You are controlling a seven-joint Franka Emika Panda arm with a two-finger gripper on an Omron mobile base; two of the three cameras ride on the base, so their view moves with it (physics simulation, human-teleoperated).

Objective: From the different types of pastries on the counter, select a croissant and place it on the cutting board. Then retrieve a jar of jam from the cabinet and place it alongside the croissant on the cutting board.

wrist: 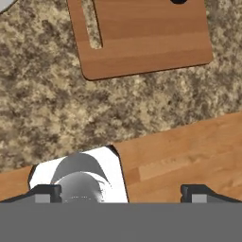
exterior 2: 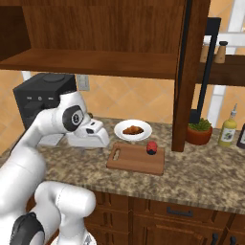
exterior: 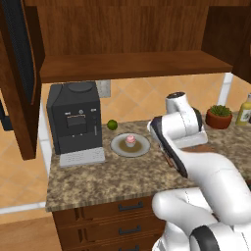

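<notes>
The end effector (wrist: 120, 193), fingers spread and seemingly empty, hovers over the speckled granite table (exterior 2: 201, 167) while the soft, flaky golden-brown croissant (exterior 2: 132, 129) awaits a gentle mid-body pinch.

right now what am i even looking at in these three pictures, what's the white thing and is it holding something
The white thing is a robot arm on a drivable base in a rendered kitchen. Two pictures come from cameras on the base, behind the arm to its left and right. The third looks down from its hand, whose two dark fingertips stand apart with nothing between them.

On the granite counter lies a wooden cutting board with a small red-lidded jam jar on it. Behind it a croissant sits on a white plate. Further left are a pink cupcake on a grey plate, a lime and a black coffee machine.
</notes>
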